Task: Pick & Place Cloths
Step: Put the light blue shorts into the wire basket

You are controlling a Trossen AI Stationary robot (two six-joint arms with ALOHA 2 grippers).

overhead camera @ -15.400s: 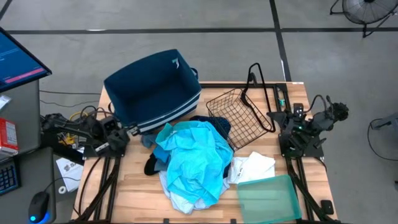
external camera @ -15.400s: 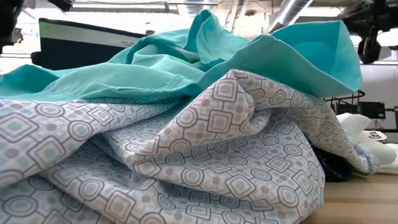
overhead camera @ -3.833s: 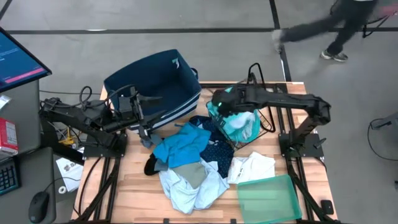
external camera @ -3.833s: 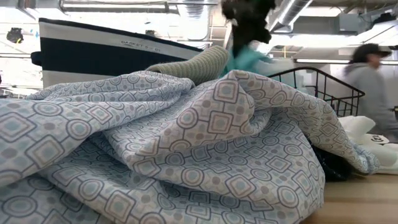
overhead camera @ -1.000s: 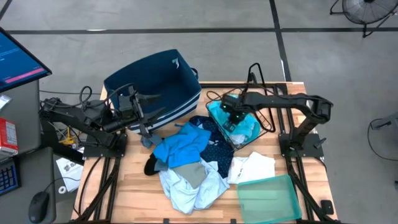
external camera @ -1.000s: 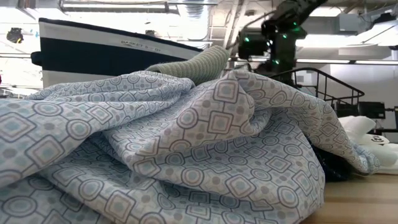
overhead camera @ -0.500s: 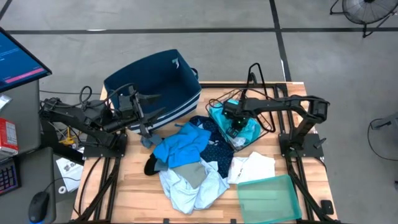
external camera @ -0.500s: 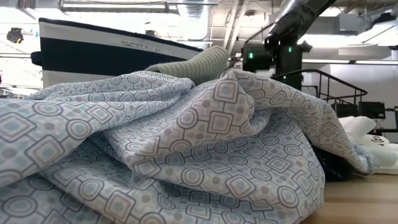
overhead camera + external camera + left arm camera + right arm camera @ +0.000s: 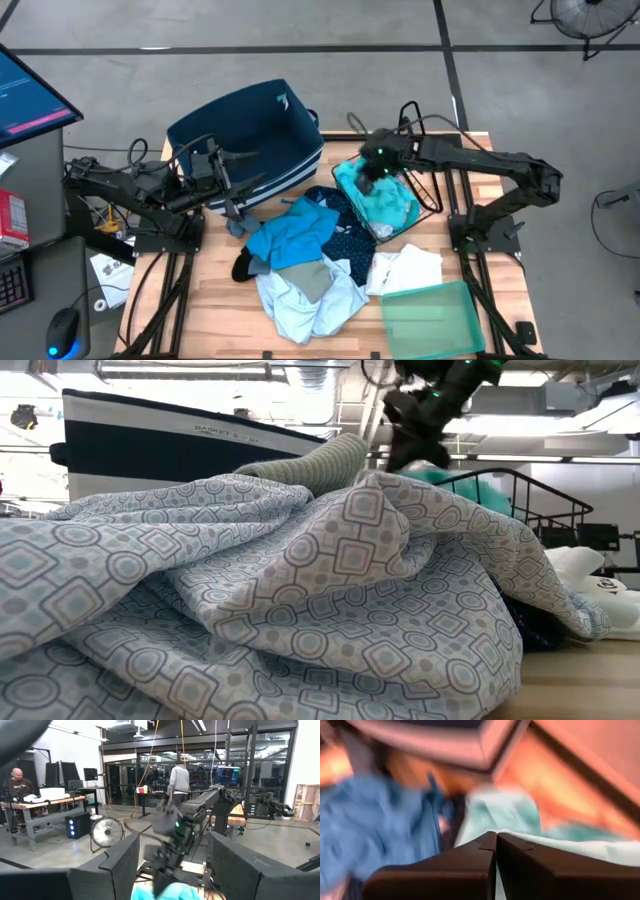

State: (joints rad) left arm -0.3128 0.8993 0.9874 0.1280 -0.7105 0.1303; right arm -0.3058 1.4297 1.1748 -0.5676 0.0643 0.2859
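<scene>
A turquoise cloth (image 9: 385, 205) fills the black wire basket (image 9: 428, 200) at the table's far right. My right gripper (image 9: 372, 170) hangs shut over the cloth's far left part, slanting down. A heap of cloths lies mid-table: a blue one (image 9: 290, 235), a dotted navy one (image 9: 345, 242), a pale patterned one (image 9: 300, 610), a white one (image 9: 405, 268) and a black one (image 9: 245, 265). My left gripper (image 9: 240, 163) is raised beside the navy bin (image 9: 245, 135). It is open, and its fingers (image 9: 120, 867) have nothing between them. My right gripper has the turquoise cloth's upper part (image 9: 540, 845) at its shut fingertips, coming from above at a slant from the table's right. Blur and the fingers hide the exact spot and the number of layers. The cloth's top (image 9: 445, 475) is raised; the rest lies in the basket.
A translucent green tray (image 9: 432, 318) sits at the near right corner. The navy bin stands at the far left, partly off the table. The basket's tall handle (image 9: 412, 125) rises at the far edge. People and desks show in the room beyond.
My right gripper has risen out of the basket and drawn a little toward the far edge, tipping from steeply down to a shallower slant. The turquoise cloth's top has come up with it and now shows above the heap in the low view.
</scene>
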